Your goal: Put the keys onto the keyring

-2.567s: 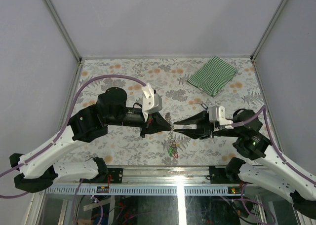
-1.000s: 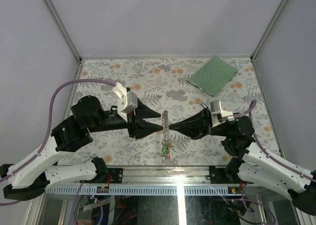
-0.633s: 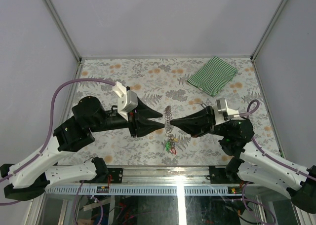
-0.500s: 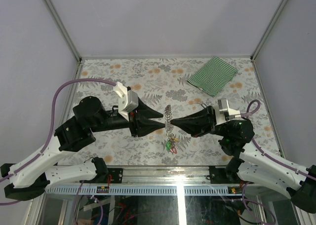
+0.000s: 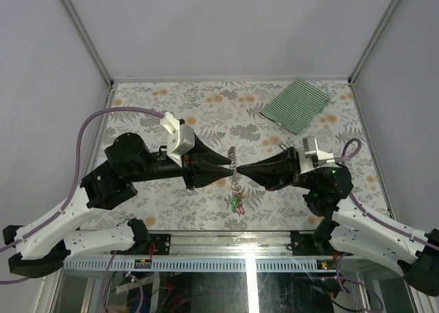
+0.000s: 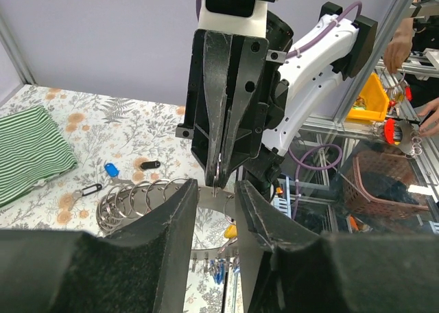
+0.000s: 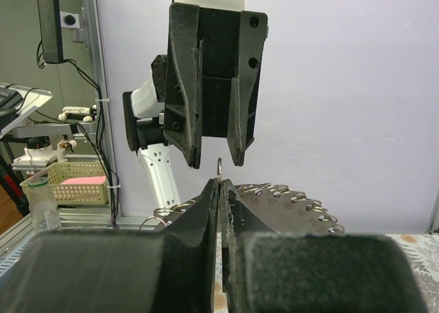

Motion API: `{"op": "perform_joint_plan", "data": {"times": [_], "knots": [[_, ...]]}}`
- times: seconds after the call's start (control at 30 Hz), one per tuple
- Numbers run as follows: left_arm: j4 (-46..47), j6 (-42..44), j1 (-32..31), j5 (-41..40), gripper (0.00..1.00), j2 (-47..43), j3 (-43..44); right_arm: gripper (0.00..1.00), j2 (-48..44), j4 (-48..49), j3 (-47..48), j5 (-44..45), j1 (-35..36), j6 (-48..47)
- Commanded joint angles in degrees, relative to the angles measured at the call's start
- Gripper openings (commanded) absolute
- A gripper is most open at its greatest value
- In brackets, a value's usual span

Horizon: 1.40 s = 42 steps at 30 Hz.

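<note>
L pincer (image 5: pixel 228 167) and R pincer (image 5: pixel 241 170) meet tip to tip over the floral-patterned surface (image 5: pixel 171 100), about the middle btw. left and right, more to the near edge. Btw. the two tips is the large grey metal keyring of coiled links (image 5: pixel 234 159), lifted off the surface.

R pincer is closed. A thin wire loop of the keyring stands out from btw. its fingers (image 7: pixel 202 210), so it is gripping the keyring.

L pincer is partly open: its two fingers (image 6: pixel 171 217) stand apart w/ a narrow gap. The wire loop and a flat grey piece of the ring lie in this gap. Whether these fingers touch the metal, I cannot tell.

In the L wrist view the coils spread to the left of the gap. In the R wrist view they show to the right, behind the closed fingers.

A small bunch of keys w/ green and red plastic tags (image 5: pixel 238 203) hangs under the keyring, on its near side. More keys lie loose on the surface, seen in the L wrist view:
- one w/ blue tag (image 6: pixel 111 169)
- one w/ black tag (image 6: pixel 149 165)
- one w/ dark tag (image 6: pixel 89 188)

The green-and-white striped cloth (image 5: pixel 296 104) lies at the far right of the surface, well apart from both pincers.
</note>
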Motion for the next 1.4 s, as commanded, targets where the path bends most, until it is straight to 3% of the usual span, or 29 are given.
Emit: {"op": "perform_joint_plan", "data": {"times": [0.0,0.4,0.63,0.83,1.13,1.37], "knots": [[4.54,-0.82,-0.34,1.79,0.29,0.78,-0.34,0.0,-1.11,4.87,1.44,1.98,0.27,0.03],[6.37,-1.94,-0.34,2.45,0.17,1.04,-1.69,0.0,-0.89,4.27,1.65,1.96,0.27,-0.86],[6.59,-1.6,-0.34,2.65,0.01,1.9,-1.09,0.0,-0.41,3.9,1.92,1.55,0.23,-1.48],[4.9,-0.92,-0.3,2.42,0.0,2.02,-0.5,0.0,-0.55,2.95,2.42,1.12,0.16,-2.35],[-4.52,2.27,-0.32,1.81,0.0,2.88,3.83,0.26,-5.74,-15.92,5.66,-0.58,0.2,-12.89],[-12.58,5.51,-0.34,2.6,0.0,5.37,8.15,0.3,-8.45,-35.54,11.08,-2.55,0.17,-21.4]]}}
